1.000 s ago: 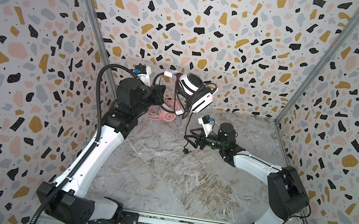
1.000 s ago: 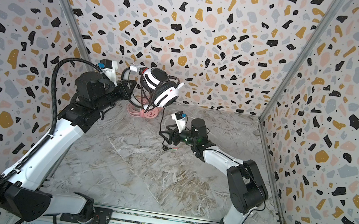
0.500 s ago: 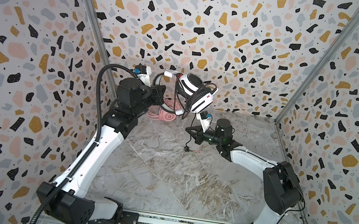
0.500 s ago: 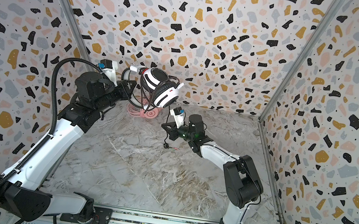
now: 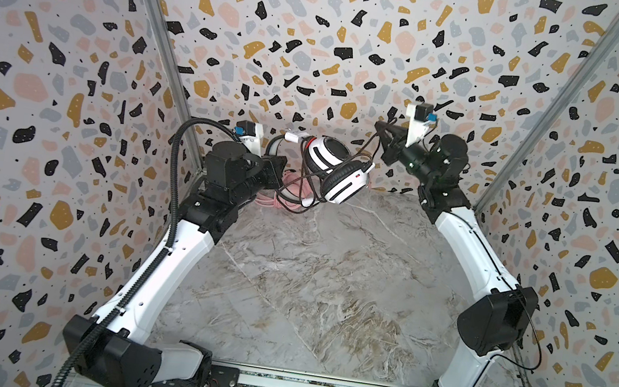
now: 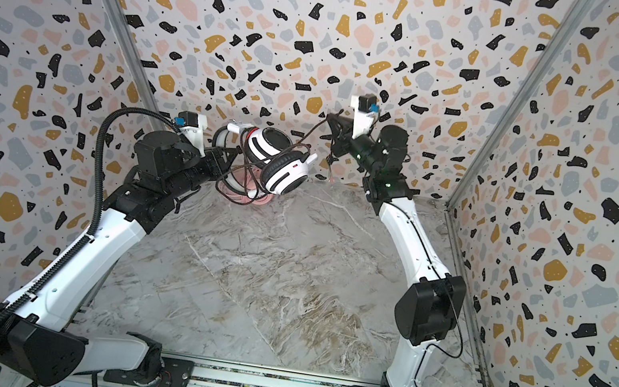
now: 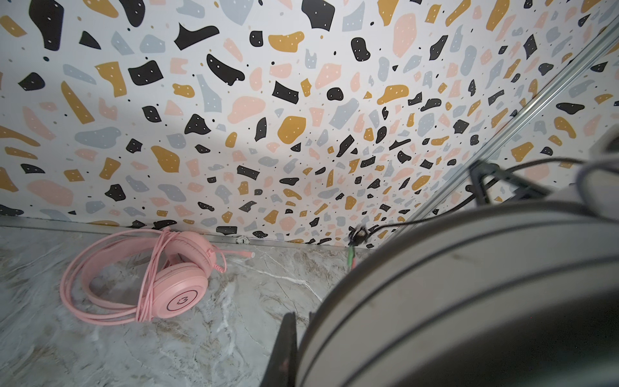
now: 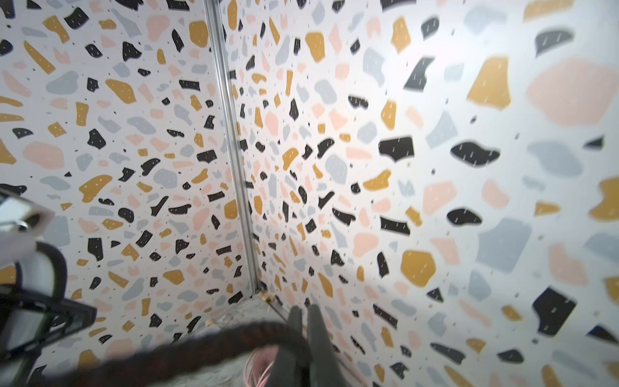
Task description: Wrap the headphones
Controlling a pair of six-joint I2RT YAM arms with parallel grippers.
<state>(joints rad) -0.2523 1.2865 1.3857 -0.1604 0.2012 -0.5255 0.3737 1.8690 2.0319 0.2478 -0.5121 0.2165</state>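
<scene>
Left gripper (image 5: 280, 167) clenches the white over-ear headset with black stripes (image 5: 326, 157), held aloft by the back wall. Right gripper (image 5: 384, 130) pinches its black cord (image 5: 364, 147), still slack. Best circle the earcups (image 5: 344, 187) smoothly, taking up the slack. Wrapped pink headset (image 7: 181, 278) lies below.

White headset (image 5: 345, 185) seemingly above pink headset (image 7: 174, 284)

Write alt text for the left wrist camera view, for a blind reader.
Close to the lens, a blurred white headset with black stripes fills much of the foreground. Beyond it a pink headset lies on the marble table near the foot of the terrazzo wall, its pink cord wound around it. A black cord stretches away behind the white headset.
</scene>
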